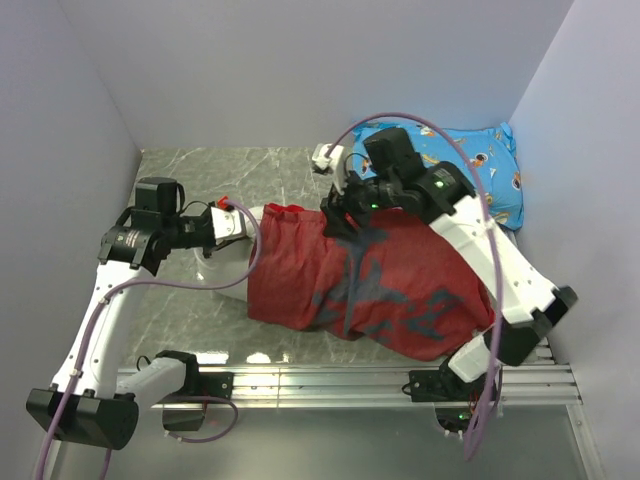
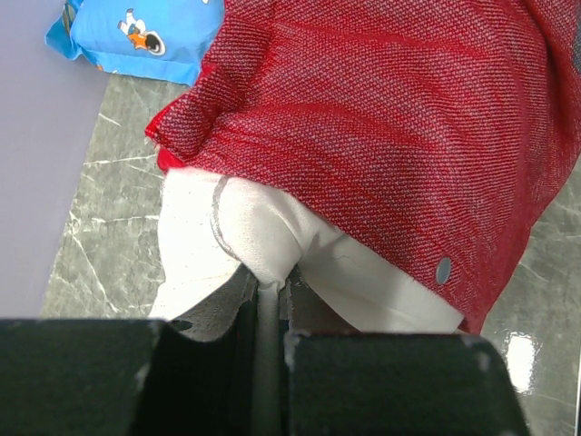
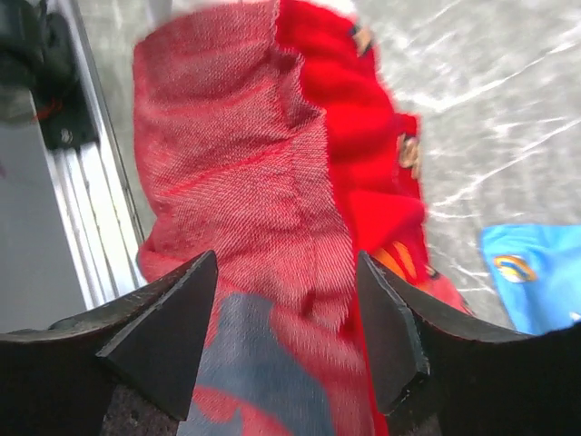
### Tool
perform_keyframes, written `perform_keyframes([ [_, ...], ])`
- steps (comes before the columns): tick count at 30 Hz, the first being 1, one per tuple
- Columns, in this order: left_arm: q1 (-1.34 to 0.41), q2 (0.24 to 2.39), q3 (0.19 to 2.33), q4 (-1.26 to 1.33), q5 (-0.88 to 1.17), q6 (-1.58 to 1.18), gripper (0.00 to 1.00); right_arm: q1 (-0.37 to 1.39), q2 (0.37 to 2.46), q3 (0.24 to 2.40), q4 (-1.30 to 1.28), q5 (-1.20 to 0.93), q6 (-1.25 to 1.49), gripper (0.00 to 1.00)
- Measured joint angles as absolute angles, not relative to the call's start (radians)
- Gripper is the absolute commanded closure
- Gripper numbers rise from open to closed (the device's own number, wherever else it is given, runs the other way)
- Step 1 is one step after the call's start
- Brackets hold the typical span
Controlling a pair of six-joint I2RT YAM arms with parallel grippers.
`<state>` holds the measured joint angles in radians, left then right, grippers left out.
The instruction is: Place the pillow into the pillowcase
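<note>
Progress looks late: the pillowcase [image 1: 360,285] covers most of the pillow [image 2: 236,241]; 1 white end protrudes, pinched in the nearly closed left gripper [image 2: 270,304]. Under the right gripper [image 3: 286,327], jaws wide and empty, lies red cloth. Final tuck remains.

pillowcase [image 1: 370,290] fills middle, blue pillow [image 1: 485,165] far right (cornered), tabletop [image 1: 230,170] open far left

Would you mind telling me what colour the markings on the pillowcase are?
Dark grey; the pillowcase shows best in the top external view.
</note>
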<state>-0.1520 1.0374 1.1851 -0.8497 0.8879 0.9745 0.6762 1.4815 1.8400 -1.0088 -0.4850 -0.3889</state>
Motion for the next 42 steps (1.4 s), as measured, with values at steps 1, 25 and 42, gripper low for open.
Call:
perform_keyframes([
  [1,-0.152,1.042,1.187,-0.849,0.889,0.979,1.0,0.678,1.507,1.84,-1.019,-0.491,-0.403,0.36],
  [25,-0.179,1.094,1.194,-0.677,0.842,0.85,1.0,0.818,1.796,2.008,-0.844,-0.46,-0.053,1.0],
  [42,-0.196,0.992,1.127,-0.664,0.816,0.851,1.0,0.786,1.731,1.976,-0.81,-0.346,-0.02,0.91],
])
